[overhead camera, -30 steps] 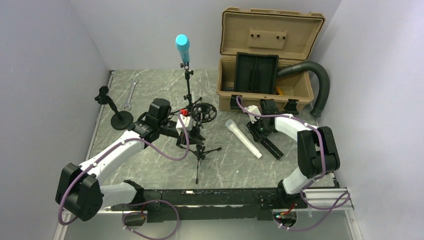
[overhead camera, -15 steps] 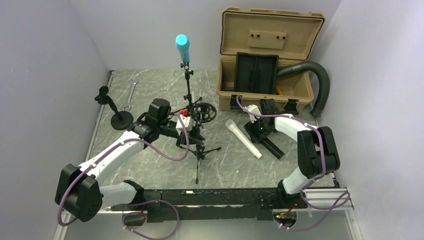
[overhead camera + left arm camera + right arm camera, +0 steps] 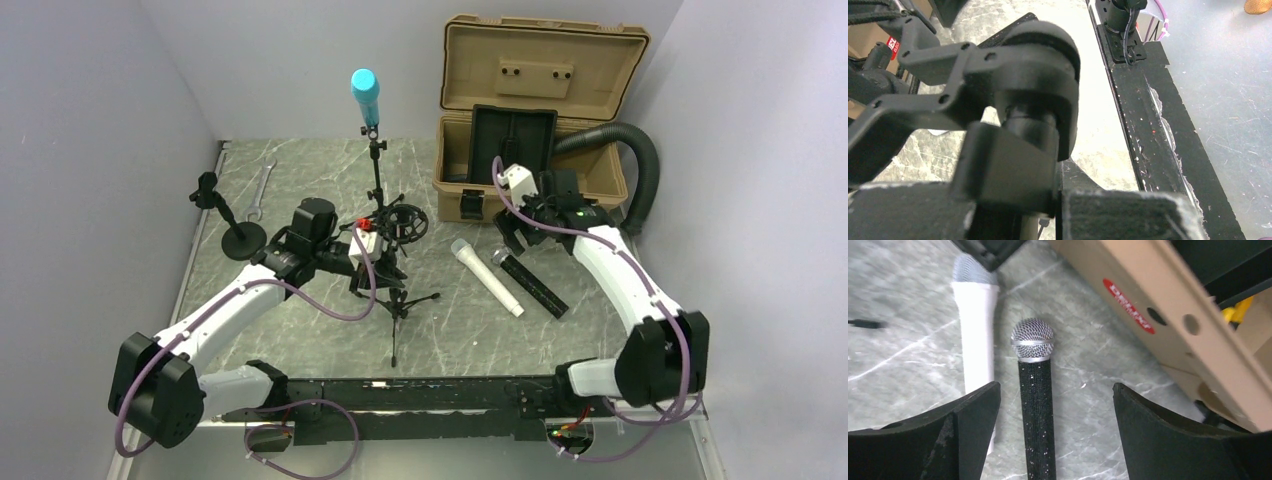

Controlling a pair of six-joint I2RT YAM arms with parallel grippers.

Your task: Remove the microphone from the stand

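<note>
Clenching the tripod stand (image 3: 396, 305) with the left gripper (image 3: 378, 262). Hanging the right gripper (image 3: 1055, 395), jaws released wide, over the black microphone (image 3: 1036, 390) lying flat on the table (image 3: 300, 335), just beside the white microphone (image 3: 979, 325), near the tan case (image 3: 1148, 305).

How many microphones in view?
3: a blue microphone on the stand, and a white microphone and a black microphone lying side by side on the table near the case. More could be hidden inside the case.

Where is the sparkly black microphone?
The black microphone lies flat on the right in the top view, beside the white microphone, near the tan case.
</note>
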